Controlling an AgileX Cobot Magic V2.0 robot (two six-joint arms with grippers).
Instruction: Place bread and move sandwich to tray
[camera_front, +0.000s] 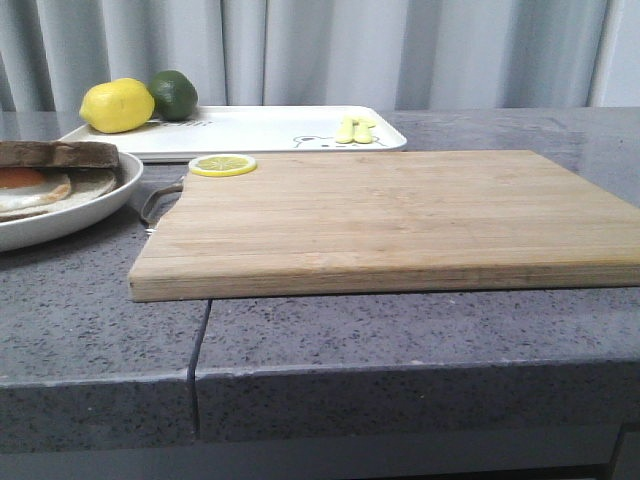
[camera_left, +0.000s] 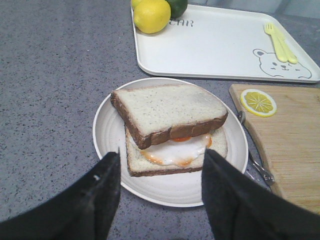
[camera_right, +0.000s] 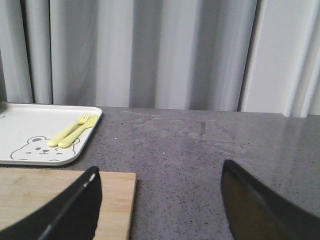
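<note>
1. The left hand (camera_left: 161, 172) is spread halfway and empty, over the near rim of the plate (camera_left: 107, 135); the right hand (camera_right: 160, 200) is also spread and empty, near the board (camera_right: 45, 195).
2. The sandwich (camera_left: 170, 130) lies on the plate, which sits on the table (camera_left: 50, 75) just short of the tray (camera_left: 210, 45).
3. Risk: the bread (camera_left: 167, 111) sits skewed on the egg (camera_left: 175, 150), so a squeeze may slide it off.
4. The bread's longer side runs across the plate, one corner toward the board.
</note>
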